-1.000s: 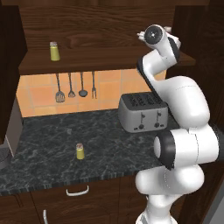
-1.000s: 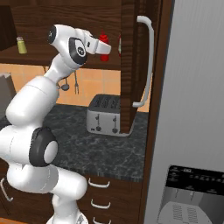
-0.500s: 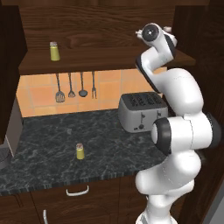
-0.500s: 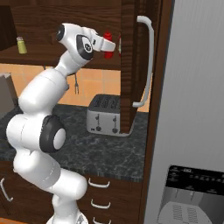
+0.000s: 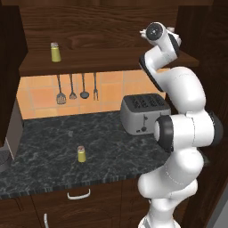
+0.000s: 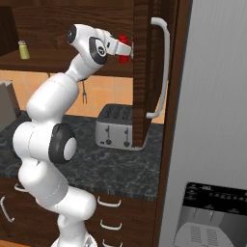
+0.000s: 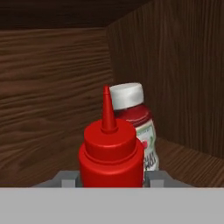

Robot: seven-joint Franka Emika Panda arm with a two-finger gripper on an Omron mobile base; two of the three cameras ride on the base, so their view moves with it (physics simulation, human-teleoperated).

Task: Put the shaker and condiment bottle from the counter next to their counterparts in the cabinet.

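The all-red condiment bottle [image 7: 110, 151] with its pointed nozzle stands upright between my gripper's [image 7: 111, 178] grey fingers [image 7: 68, 178], and the gripper is shut on it. Right behind it, in the cabinet's back right corner, is a bottle [image 7: 136, 118] with red contents, a white label and a pale cap. In the right base view my gripper [image 6: 126, 50] holds the red bottle [image 6: 124, 40] at the right end of the cabinet shelf [image 5: 89, 62]. One yellow-green shaker [image 5: 81, 154] stands on the dark counter [image 5: 44, 147]. Its twin [image 5: 55, 52] stands at the shelf's left end.
A silver toaster [image 5: 143, 113] stands on the counter under the arm. Kitchen utensils [image 5: 75, 89] hang on the orange tile wall. The open cabinet door [image 6: 144, 72] with its curved handle [image 6: 161, 67] is right beside the hand. A grey fridge [image 6: 212, 120] is at the right.
The arm has stretched further into the cabinet, carrying the red bottle a little towards the shelf's right end. Both shakers have stayed where they were.
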